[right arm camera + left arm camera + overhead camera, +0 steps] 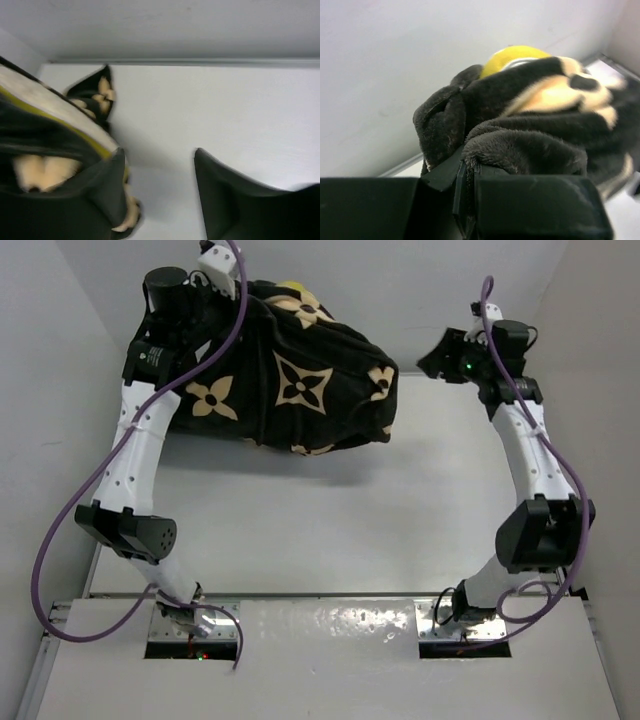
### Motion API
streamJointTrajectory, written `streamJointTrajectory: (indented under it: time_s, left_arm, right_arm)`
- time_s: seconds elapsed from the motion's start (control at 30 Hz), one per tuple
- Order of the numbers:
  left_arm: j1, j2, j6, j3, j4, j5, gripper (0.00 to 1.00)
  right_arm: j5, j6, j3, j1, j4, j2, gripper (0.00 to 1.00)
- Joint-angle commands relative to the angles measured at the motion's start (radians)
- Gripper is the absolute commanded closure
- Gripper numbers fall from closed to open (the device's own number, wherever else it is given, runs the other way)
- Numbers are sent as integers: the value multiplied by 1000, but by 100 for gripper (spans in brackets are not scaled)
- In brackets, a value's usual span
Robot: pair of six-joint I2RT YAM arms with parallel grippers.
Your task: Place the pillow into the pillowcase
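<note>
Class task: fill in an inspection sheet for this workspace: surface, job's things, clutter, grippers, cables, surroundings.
Surface: white table, glossy at its near edge.
Job's things: black soft pillowcase with tan flower motifs, bunched far left; cream-white quilted pillow with yellow piping mostly inside it.
Clutter: nothing seen.
Grippers: left gripper shut on the pillowcase; right gripper open, holding nothing.
Cables: purple cables loop at left and right.
Surroundings: white walls around the table.

Far left of bench (330, 530): pillowcase (300, 390), pillow (290, 286) inside it, one pillow corner sticking out at the far end; right gripper (440, 358) just right of pillowcase.
</note>
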Motion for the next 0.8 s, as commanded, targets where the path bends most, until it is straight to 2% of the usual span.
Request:
streamJointTrajectory:
  time_s: [0.0,0.03,0.07,0.1,0.13,0.17,0.23,0.3,0.37,0.4,0.43,0.47,0.5,0.57,0.7,0.77]
  left_arm:
    - [54,29,-99,121,43,-155,100]
    - [55,34,-110,135,37,-156,100]
    - [57,39,-113,141,43,-158,100]
    - [52,43,-115,142,52,-158,100]
    - [52,49,-115,145,55,-161,100]
    - [47,55,-115,161,54,-159,100]
    - [40,66,-101,171,46,-167,100]
    - [32,68,-90,172,37,-188,100]
    - [32,68,-81,171,34,-198,100]
    - [31,69,-78,172,33,-205,100]
    - [32,69,-72,172,37,-212,100]
    - [32,72,-69,174,36,-213,100]
    - [31,71,-66,177,36,-213,100]
    - [32,69,-63,177,36,-212,100]
    - [31,66,-55,175,31,-207,100]
    - [31,59,-50,172,31,-205,100]
  right_arm:
    - [27,-109,-24,-24,-8,-73,65]
    - [21,-153,-31,6,-28,-90,82]
    - [21,-268,-84,43,-44,-115,81]
    - [52,-325,-132,75,-44,-176,74]
    - [166,-364,-192,141,-30,-211,57]
    - [206,-410,-309,163,-6,-248,44]
    - [221,-399,-408,172,69,-348,26]
    - [198,-405,-519,191,144,-406,20]
    - [199,-450,-660,276,221,-497,18]
    - [229,-474,-710,363,334,-520,17]
    - [281,-497,-765,416,394,-567,16]
    - [417,-532,-866,457,466,-581,10]
    - [482,-540,-911,497,625,-592,6]
    - [549,-575,-955,568,739,-562,1]
    - [748,-667,-844,684,806,-390,1]
    - [819,-770,-804,715,957,-292,1]
